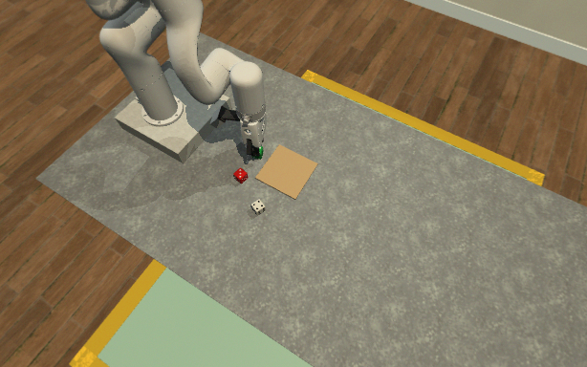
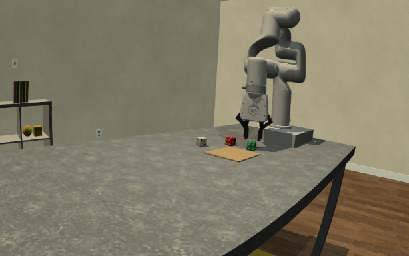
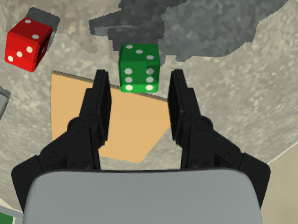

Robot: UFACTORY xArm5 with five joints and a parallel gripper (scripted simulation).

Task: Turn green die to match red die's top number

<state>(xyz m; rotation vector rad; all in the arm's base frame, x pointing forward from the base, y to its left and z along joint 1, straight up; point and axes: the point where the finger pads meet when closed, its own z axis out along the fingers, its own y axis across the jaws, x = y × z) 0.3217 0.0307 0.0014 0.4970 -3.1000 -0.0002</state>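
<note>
1. Wrist view shows the small green cube die with white pips [image 3: 139, 67] lying flat on the grey speckled bench [image 3: 240, 96], just beyond the far edge of the thin square tan mat [image 3: 129, 129] and off it; whether it touches that edge cannot be told. Its top face appears to carry three pips, and its edges sit nearly square to the black fingers.
2. Being a cube, the green die has no long axis.
3. To the left in the same view lies the small red cube die with white pips [image 3: 28, 44], flat on the bench and apart from the mat, turned at an angle; its top number cannot be read surely.
4. Top view places the white cube die with black pips [image 1: 258, 206] nearer than the red one, also off the mat.
5. Nothing rests on the mat's visible surface.
6. The white arm [image 2: 266, 70] folds down from its grey block base [image 2: 300, 138], wrist pointing straight down.
7. The hand [image 2: 254, 133] hangs above and behind the green die, fingers half spread and pinching nothing.
</note>
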